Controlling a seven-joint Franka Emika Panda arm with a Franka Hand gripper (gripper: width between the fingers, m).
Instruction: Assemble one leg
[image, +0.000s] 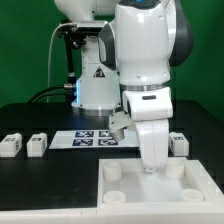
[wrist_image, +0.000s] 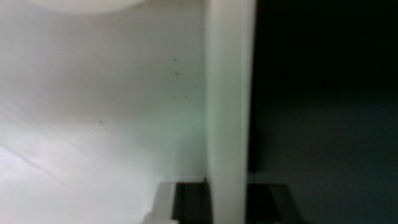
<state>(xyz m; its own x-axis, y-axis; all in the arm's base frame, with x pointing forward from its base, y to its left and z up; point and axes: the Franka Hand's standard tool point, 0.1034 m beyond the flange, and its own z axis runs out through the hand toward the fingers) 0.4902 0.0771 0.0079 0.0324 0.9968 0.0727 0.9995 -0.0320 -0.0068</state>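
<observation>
Exterior view, from its left: black tabletop (image: 40, 185) with two loose pieces at the far left. The first leg (image: 10, 145) and second leg (image: 37, 144) are small white blocks lying side by side, apart, not touching.

Next right is the marker board (image: 95, 138), flat on the tabletop, tags facing up. The arm's white base (image: 97, 88) stands behind it.

Centre-right: the arm (image: 145, 50) reaches straight down, its wrist end low over the large white panel (image: 190, 185). The panel lies flat at the front and round sockets (image: 112, 173) show at its corners. The jaws point down at the panel's rear part. The arm body covers them, so I cannot tell whether they are spread, closed or pinching a piece.

Just past the arm on the exterior view's right, the third leg (image: 180, 143) lies on the tabletop behind the panel, partly hidden by the arm.

Wrist view: very blurred. A broad white surface (wrist_image: 89, 120) meets a pale straight strip (wrist_image: 228, 100), with darkness beyond it. What the strip is cannot be told.
</observation>
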